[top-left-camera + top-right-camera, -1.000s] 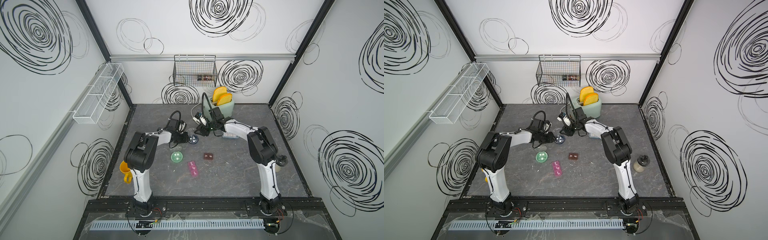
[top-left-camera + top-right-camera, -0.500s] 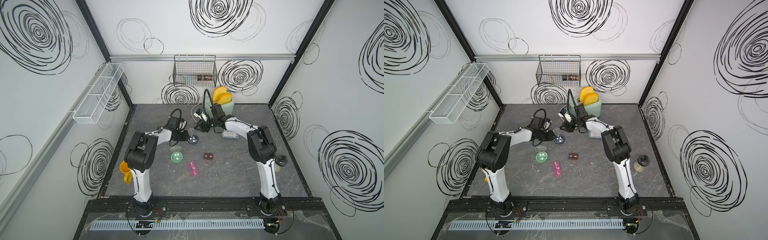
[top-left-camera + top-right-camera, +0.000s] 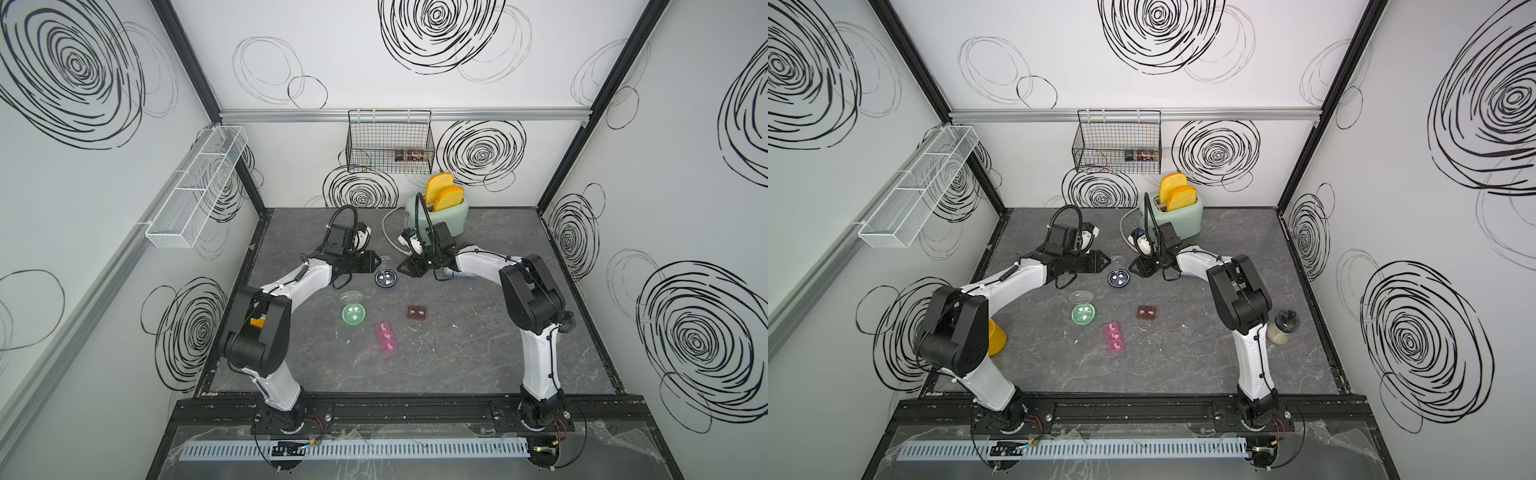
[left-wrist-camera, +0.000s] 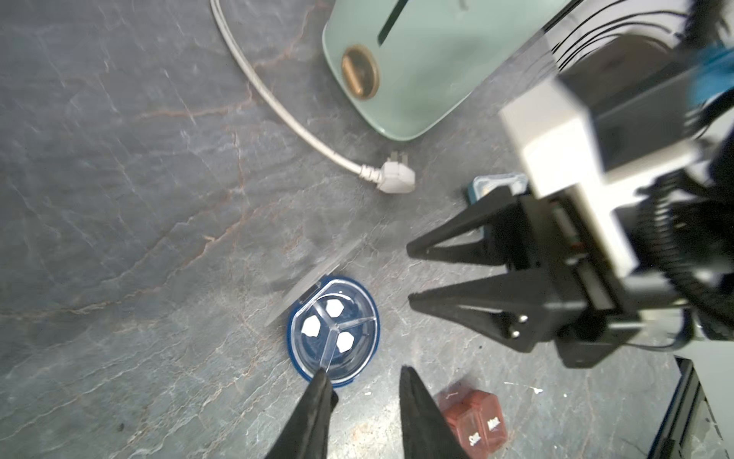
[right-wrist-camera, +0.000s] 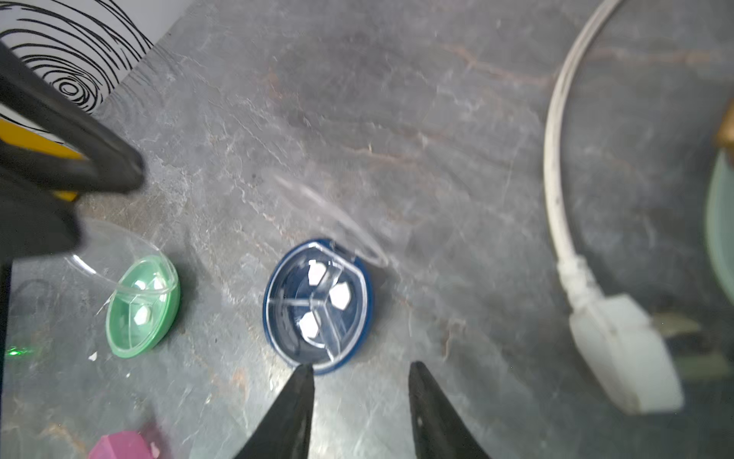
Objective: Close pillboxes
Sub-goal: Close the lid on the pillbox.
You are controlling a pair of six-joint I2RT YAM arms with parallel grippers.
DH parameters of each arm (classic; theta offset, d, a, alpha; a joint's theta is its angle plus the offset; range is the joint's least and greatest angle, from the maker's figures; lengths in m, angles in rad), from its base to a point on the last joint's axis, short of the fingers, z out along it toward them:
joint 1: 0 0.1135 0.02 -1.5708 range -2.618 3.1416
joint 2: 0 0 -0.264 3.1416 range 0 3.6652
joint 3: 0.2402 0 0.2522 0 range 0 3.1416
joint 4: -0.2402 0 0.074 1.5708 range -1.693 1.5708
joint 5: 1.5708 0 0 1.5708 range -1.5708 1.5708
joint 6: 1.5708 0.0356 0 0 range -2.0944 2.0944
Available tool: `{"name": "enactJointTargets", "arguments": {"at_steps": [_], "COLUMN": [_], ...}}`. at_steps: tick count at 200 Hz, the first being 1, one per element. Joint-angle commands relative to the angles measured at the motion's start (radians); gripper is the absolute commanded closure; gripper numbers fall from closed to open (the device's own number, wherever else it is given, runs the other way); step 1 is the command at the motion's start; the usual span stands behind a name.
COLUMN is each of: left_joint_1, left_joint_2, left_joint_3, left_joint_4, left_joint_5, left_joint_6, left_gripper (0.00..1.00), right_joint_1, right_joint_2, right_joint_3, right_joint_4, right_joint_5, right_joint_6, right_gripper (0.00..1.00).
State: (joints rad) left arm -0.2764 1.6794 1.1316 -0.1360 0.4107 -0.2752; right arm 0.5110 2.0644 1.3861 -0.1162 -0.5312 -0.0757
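you hold the left gripper (image 4: 363, 377) and right gripper (image 5: 359, 373) parted and empty either side of the round navy pillbox (image 3: 385, 278) on the tabletop (image 3: 457, 353), seemingly to fold its clear lid (image 5: 333, 214) shut.

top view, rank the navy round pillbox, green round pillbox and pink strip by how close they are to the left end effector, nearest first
1. navy round pillbox, just off the tips of the left end effector.
2. green round pillbox, farther back toward the robot's base.
3. pink strip, farthest, closest to the front rail.
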Motion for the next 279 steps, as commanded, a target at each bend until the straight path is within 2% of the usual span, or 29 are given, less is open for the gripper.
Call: {"name": "enactJointTargets", "arguments": {"at_steps": [1, 53, 103, 210, 279], "left_joint_1": [0.023, 0.033, 0.016, -0.016, -0.027], "left_joint_2": [0.007, 0.155, 0.243, 0.307, 0.309], "left_joint_3": [0.056, 0.164, 0.210, 0.243, 0.233], "left_joint_4": [0.006, 0.052, 0.060, 0.037, 0.037], "left_joint_5": [0.012, -0.029, -0.047, -0.076, -0.084], "left_joint_6": [-0.004, -0.038, -0.030, -0.001, 0.001], "left_gripper": [0.66, 0.68, 0.68, 0.68, 0.68], "right_joint_1": [0.030, 0.093, 0.143, 0.208, 0.216], "right_joint_2": [-0.082, -0.112, -0.093, -0.035, -0.010], "right_joint_3": [-0.090, -0.221, -0.246, -0.199, -0.199], "right_joint_4": [0.044, 0.122, 0.181, 0.211, 0.246], "right_joint_5": [0.014, 0.063, 0.127, 0.347, 0.382], "right_joint_6": [0.066, 0.179, 0.249, 0.349, 0.400], "right_gripper": [0.58, 0.59, 0.59, 0.60, 0.61]}}
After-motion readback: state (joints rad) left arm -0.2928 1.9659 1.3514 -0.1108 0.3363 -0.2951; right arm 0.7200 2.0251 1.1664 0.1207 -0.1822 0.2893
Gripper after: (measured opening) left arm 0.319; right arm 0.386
